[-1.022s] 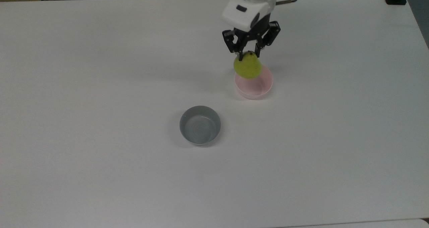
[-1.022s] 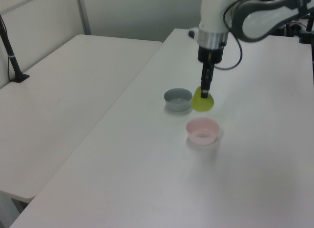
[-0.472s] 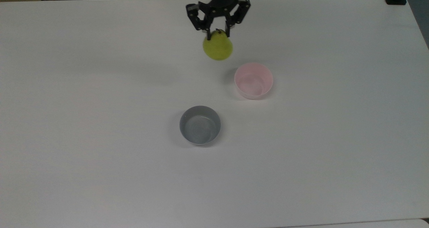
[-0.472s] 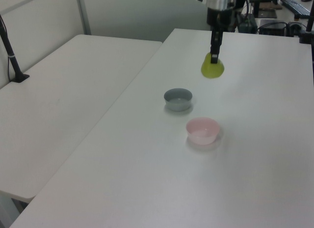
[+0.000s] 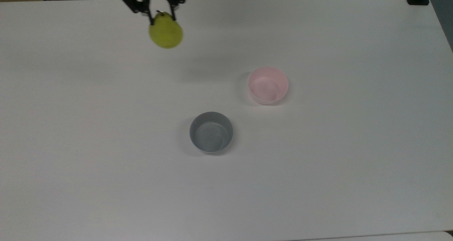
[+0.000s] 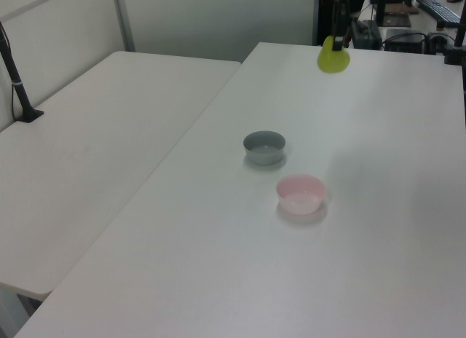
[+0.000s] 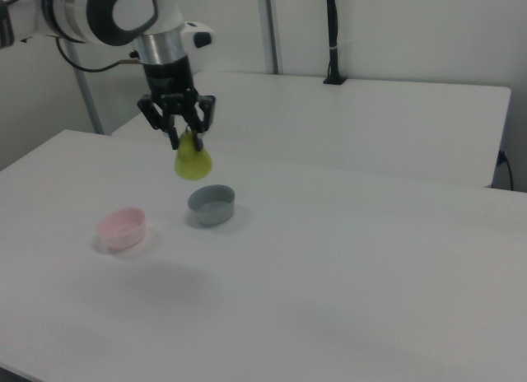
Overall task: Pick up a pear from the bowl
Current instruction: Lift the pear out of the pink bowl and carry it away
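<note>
White tabletop (image 5: pixel 318 170) carries two bowls: the pink bowl (image 5: pixel 268 85) sits empty, with a grey bowl (image 5: pixel 211 132) at its seven o'clock in the top view. High above the table, at about ten o'clock from the pink bowl and well apart from it, the gripper (image 5: pixel 161 17) is clamped on the pear (image 5: pixel 166 33) near its stem. The yellow-green pear hangs straight below the claw, long axis vertical, fat end down. I judge the pickup essentially done.

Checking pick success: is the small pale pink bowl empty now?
Empty. The pale pink bowl shows bare interior; the yellow-green pear hangs from the gripper.
</note>
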Motion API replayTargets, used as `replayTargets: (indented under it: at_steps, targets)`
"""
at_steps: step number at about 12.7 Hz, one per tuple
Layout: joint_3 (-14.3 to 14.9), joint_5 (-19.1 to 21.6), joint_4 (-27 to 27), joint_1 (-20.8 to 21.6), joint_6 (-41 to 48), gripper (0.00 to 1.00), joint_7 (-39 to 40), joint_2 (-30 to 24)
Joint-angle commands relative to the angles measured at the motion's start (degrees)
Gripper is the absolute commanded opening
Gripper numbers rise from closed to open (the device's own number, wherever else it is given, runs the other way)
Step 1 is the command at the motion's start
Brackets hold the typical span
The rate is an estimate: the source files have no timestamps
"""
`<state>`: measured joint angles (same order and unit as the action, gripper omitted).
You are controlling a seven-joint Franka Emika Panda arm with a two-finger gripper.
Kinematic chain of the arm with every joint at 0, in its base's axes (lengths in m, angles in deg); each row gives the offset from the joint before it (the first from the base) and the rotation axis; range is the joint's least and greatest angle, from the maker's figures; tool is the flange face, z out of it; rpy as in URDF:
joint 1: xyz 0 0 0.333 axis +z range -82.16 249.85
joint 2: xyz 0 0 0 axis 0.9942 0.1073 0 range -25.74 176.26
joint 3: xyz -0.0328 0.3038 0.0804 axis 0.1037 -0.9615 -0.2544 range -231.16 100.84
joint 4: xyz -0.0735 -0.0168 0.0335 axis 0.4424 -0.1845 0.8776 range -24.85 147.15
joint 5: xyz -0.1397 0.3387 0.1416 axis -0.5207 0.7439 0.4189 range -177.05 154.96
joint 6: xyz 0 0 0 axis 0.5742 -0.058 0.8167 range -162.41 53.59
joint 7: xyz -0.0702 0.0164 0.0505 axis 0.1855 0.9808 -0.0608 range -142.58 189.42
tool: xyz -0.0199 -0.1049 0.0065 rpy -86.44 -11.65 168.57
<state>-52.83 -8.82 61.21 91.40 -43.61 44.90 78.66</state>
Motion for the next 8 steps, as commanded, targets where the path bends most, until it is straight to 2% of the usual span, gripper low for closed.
replayTargets:
  at_steps: [1,3,6,8]
  targets:
    - [5.9,2.8,-0.1,-2.2,-1.3,0.00,9.9,0.1]
    - [10.1,6.0,0.0,-4.3,-2.8,0.00,16.8,1.0]
    - [14.3,9.5,2.0,-7.5,-5.4,0.00,26.4,3.6]
    - [14.5,10.0,4.2,-9.0,-12.3,0.00,26.9,6.3]
